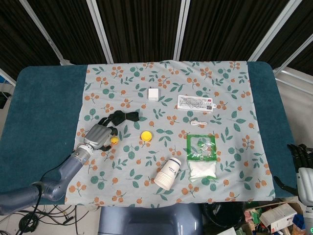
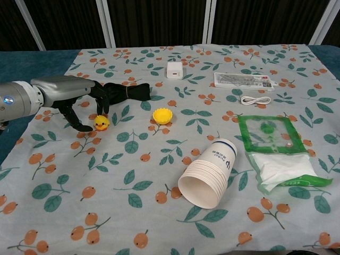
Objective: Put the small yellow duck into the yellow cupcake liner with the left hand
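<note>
Fingers (image 2: 101, 101) of the left hand (image 2: 79, 98) curl down, spread, around the small yellow rubber duck (image 2: 101, 123) on the floral-clothed worktop (image 2: 159, 212), not visibly clamping it. Open cloth separates it from the yellow pleated cupcake liner (image 2: 162, 115) nearby; the right hand (image 1: 304, 169) hangs off the worktop's edge, its fingers' state unclear.

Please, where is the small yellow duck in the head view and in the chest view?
Head view: small yellow duck left of centre, at the left robot hand.
Chest view: duck upper left, by the same hand's fingertips.
Shared landmark: yellow cupcake liner, just right of the duck.
</note>
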Robot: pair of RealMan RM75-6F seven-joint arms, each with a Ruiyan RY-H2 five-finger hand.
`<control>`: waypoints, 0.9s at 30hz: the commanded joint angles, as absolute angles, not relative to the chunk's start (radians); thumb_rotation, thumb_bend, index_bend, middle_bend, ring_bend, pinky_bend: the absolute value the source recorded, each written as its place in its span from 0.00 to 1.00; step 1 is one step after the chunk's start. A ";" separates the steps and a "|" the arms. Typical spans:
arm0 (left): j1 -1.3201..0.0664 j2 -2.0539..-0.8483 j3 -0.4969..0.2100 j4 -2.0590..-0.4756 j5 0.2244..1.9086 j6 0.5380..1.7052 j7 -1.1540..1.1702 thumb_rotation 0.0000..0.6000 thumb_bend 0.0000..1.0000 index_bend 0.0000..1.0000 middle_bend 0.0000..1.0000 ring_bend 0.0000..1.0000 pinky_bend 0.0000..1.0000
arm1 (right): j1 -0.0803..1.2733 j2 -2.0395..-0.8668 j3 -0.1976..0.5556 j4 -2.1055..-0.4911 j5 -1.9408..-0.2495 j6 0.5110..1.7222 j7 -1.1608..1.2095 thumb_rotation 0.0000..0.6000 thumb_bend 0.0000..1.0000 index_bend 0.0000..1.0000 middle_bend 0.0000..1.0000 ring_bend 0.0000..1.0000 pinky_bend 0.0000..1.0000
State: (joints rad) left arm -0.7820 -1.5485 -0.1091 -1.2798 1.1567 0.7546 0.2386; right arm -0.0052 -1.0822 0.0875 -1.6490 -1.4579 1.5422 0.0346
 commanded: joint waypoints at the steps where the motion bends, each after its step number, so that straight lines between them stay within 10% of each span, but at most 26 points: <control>1: -0.783 -1.549 -0.109 -1.280 1.156 0.757 0.239 1.00 0.26 0.38 0.38 0.00 0.00 | -0.006 -1.082 0.088 -1.649 -1.458 1.544 0.034 1.00 0.12 0.09 0.08 0.09 0.18; 27: -0.797 -1.577 -0.097 -1.252 1.160 0.755 0.245 1.00 0.26 0.41 0.40 0.00 0.00 | -0.004 -1.082 0.088 -1.649 -1.455 1.538 0.034 1.00 0.12 0.09 0.08 0.09 0.18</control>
